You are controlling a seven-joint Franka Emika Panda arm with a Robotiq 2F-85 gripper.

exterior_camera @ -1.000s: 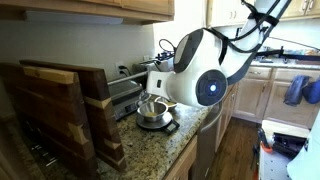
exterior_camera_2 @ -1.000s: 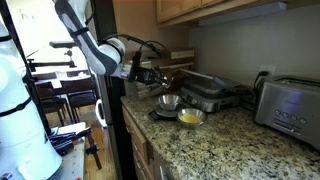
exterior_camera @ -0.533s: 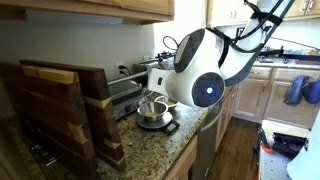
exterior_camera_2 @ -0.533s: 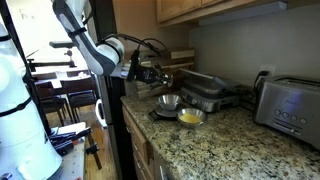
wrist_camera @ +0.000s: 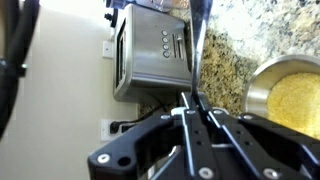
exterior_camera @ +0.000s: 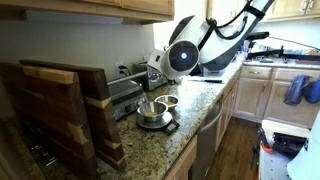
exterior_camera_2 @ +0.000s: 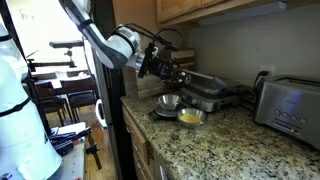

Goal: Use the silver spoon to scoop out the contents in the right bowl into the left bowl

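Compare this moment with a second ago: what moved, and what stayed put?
The arm lifted, carrying the gripper sideways toward the wall. It is shut on the spoon, and no grasp or release shows. The steel bowl, the yellow-filled bowl and the toaster have not moved.

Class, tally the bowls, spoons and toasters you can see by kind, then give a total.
Bowls: 2, the larger steel bowl and the smaller yellow bowl
Spoons: 1, the silver spoon
Toasters: 1, the toaster
Total: 4
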